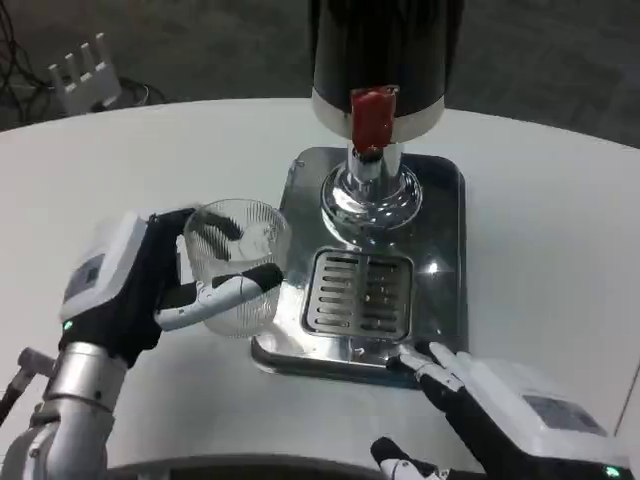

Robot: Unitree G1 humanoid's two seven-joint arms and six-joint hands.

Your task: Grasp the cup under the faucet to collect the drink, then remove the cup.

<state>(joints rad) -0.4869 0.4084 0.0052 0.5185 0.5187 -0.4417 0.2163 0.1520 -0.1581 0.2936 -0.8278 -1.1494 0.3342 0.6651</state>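
Gripping ribbed clear cup in my left hand, left-centre frame, fingers wrapping it, beside drip grate, short of red faucet. Right hand hovering fingers spread, empty, near dispenser base at lower right.

Bright, even overhead light; the round white table looks slightly washed out; sharp glare spots on the shiny chrome drip tray; overall soft, grainy focus.
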